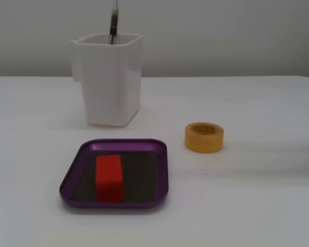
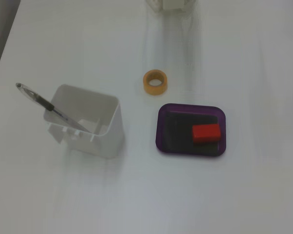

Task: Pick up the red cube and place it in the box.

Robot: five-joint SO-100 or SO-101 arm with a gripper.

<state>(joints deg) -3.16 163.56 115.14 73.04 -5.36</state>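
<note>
The red cube (image 1: 109, 177) lies flat on the dark bottom of the purple box (image 1: 160, 175), left of its middle in a fixed view. In the fixed view from above, the red cube (image 2: 206, 132) lies in the right part of the box (image 2: 162, 130). No gripper shows in either view. Only a pale part of the arm's base (image 2: 170, 4) shows at the top edge of the view from above.
A tall white square cup (image 1: 111, 80) with a pen (image 1: 113, 23) stands behind the box; it also shows from above (image 2: 90, 126). A yellow tape roll (image 1: 204, 137) lies on the white table right of the box, also seen from above (image 2: 155, 82).
</note>
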